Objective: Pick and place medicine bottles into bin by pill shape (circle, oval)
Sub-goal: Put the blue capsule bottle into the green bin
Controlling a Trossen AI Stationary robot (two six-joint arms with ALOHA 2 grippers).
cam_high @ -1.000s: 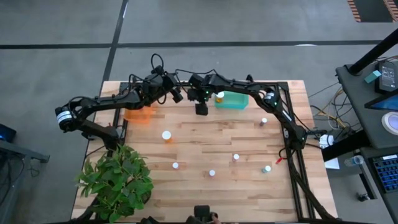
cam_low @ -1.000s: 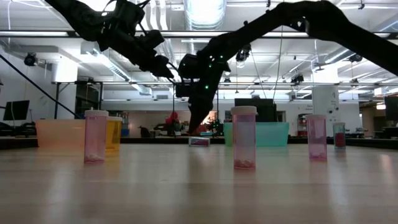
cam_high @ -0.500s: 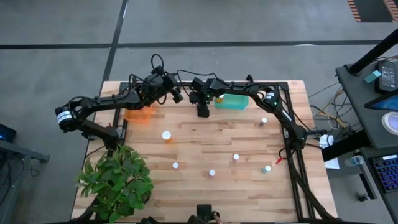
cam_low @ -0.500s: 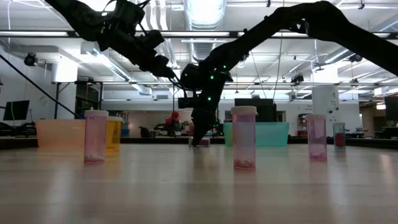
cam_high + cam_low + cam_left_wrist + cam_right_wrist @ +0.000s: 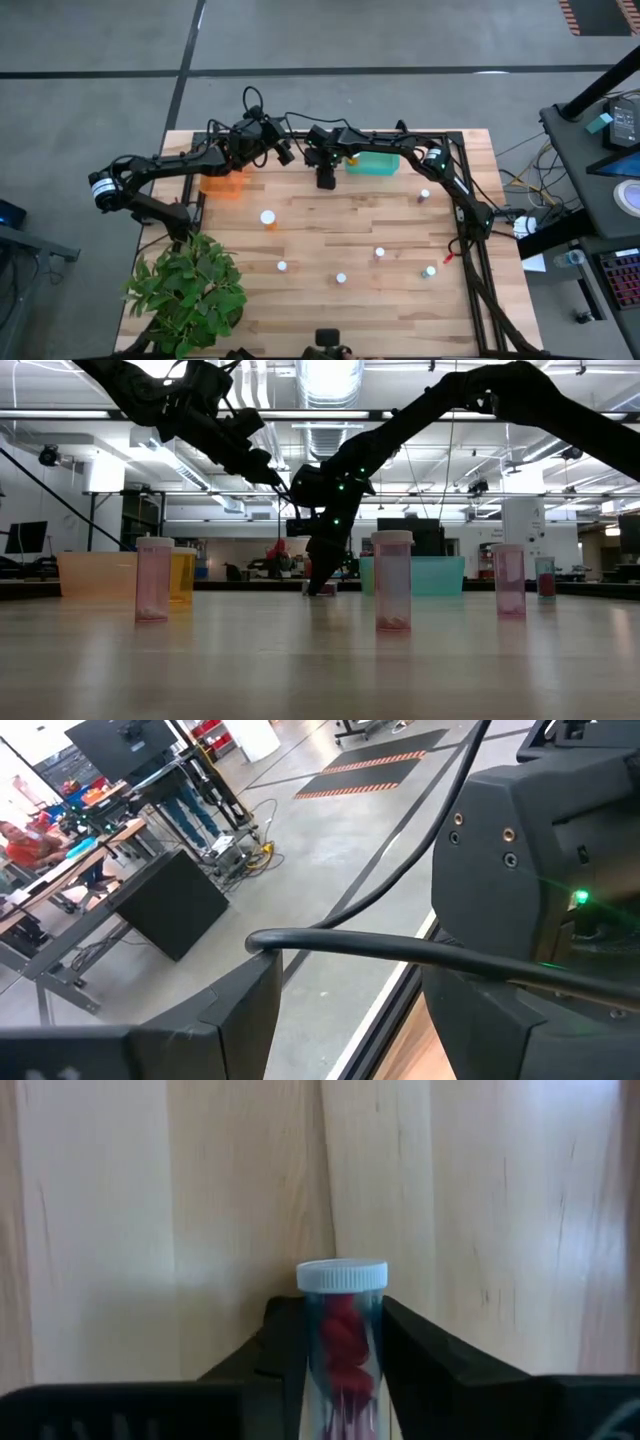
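Note:
My right gripper [image 5: 325,180] points down at the table just left of the teal bin [image 5: 375,162] and is shut on a clear medicine bottle [image 5: 342,1295] with a white cap and red pills. The bottle lies on its side. My left gripper [image 5: 286,152] hangs open and empty in the air, right of the orange bin [image 5: 224,185]; its fingers show in the left wrist view [image 5: 350,1020]. Several more white-capped bottles stand upright on the table, among them one with an orange body [image 5: 268,217] and others [image 5: 379,253] [image 5: 341,278]. My right gripper pinches the bottle's body [image 5: 345,1342] between its two fingers, one on each long side, just behind the white cap [image 5: 342,1275]. The fingers come from above, pointing down. The bottle lies on its side on the wooden table.
A potted plant [image 5: 190,290] fills the near left corner. More bottles stand at the right [image 5: 424,196] [image 5: 428,271] and at the near left [image 5: 282,266]. An orange bottle [image 5: 353,155] shows at the teal bin's left end. The low view shows standing bottles [image 5: 392,580] [image 5: 154,578].
My right gripper has gone down onto the bottle lying on the table; in the low view its fingers now reach the tabletop and cover the bottle. My left arm has kept still.

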